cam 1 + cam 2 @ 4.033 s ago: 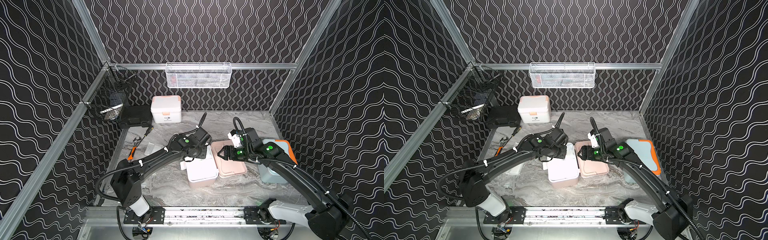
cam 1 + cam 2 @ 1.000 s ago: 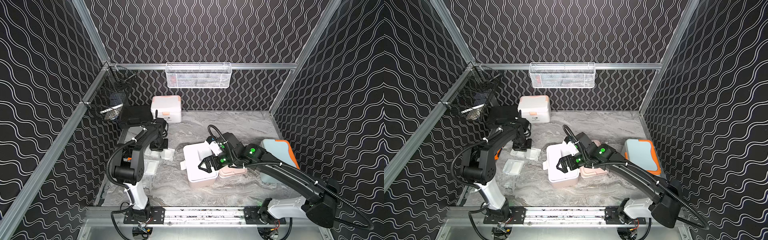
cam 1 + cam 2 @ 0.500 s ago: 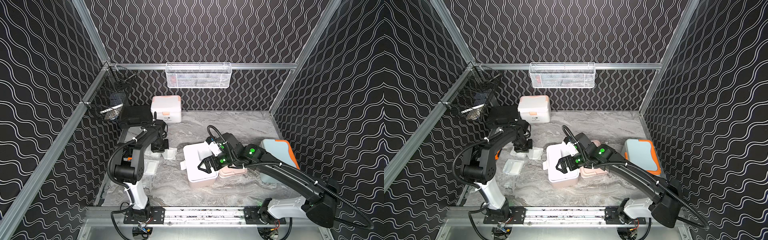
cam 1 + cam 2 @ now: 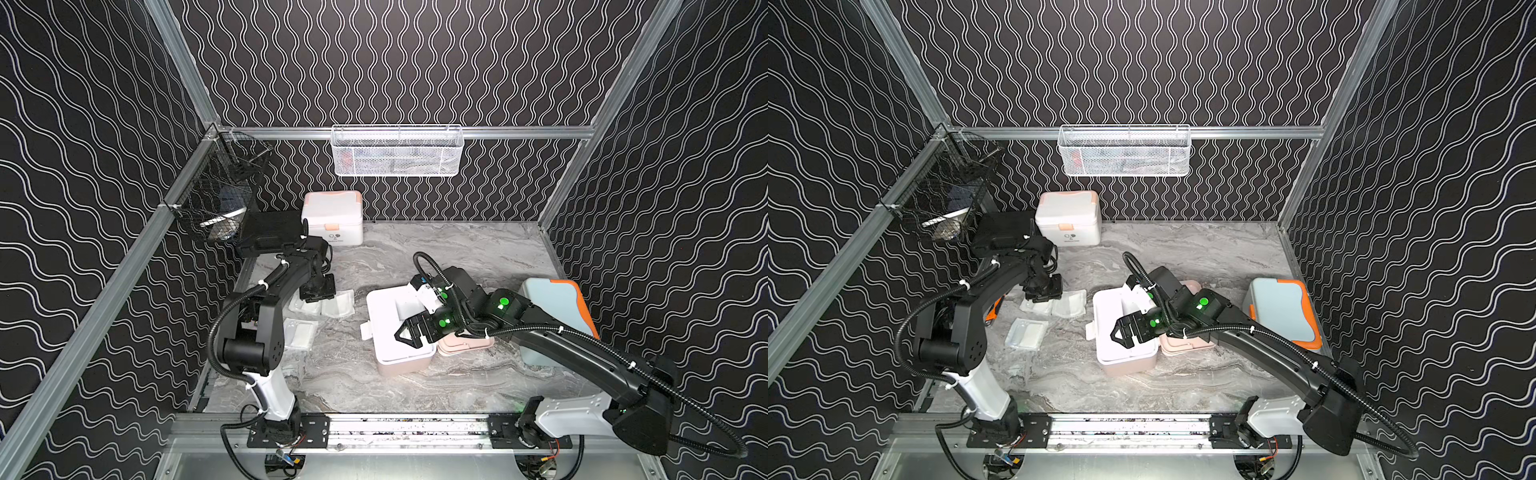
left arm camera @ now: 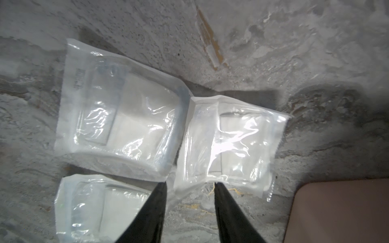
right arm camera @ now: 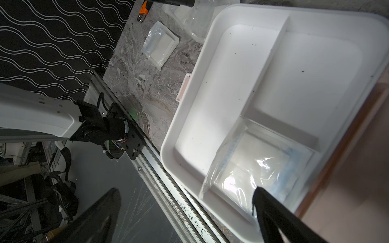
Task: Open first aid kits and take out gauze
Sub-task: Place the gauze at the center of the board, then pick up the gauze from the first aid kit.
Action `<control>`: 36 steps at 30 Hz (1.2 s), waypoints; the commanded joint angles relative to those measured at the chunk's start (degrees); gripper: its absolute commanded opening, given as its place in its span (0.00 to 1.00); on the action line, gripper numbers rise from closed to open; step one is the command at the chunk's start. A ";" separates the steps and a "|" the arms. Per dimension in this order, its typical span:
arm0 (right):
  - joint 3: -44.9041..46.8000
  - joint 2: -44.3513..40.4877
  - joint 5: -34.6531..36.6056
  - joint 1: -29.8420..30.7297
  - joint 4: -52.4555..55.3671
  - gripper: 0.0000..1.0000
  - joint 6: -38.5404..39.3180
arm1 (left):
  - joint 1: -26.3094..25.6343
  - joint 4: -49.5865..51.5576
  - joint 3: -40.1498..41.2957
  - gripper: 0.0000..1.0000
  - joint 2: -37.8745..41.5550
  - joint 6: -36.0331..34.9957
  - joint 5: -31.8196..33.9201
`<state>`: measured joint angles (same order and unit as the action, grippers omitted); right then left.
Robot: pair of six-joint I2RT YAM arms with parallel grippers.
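1. Looking down on the worktop (image 4: 415,257), I count three kits. The white kit (image 4: 332,216) stands closed at the back edge, long side along that edge, latch facing the front. The blue kit (image 4: 548,307) is closed by the right edge, long side running front to back. The pink kit (image 4: 405,368) sits open in the middle.
2. The pink kit's long side runs front to back, slightly skewed. Its latch tab (image 4: 365,331) points at the left edge, and its lid (image 4: 461,347) lies flipped toward the right edge.
3. I count four gauze packets, all lying flat. Near the left edge, the first packet (image 5: 117,126) and second packet (image 5: 229,145) meet along an edge, with the third packet (image 5: 94,210) just beside them. The fourth packet (image 6: 259,168) lies in a small compartment of the pink kit's white tray (image 6: 231,84).
4. The left gripper (image 5: 189,186) has its fingers parted, gripping nothing, tips at the second packet's edge; I can't tell whether they touch it.
5. The right gripper (image 6: 185,189) is spread wide and empty over the tray's front end, one finger above the fourth packet.
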<state>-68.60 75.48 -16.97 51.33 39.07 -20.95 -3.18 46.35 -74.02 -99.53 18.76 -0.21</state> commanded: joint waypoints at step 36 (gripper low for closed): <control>9.53 -18.59 19.44 -14.86 -0.99 1.00 -11.74 | -57.19 9.44 -5.24 0.89 19.26 22.39 17.48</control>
<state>-59.94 57.39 6.02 38.68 36.62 -30.33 -57.34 51.99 -77.19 -77.32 38.09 9.23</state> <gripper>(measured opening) 0.998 0.898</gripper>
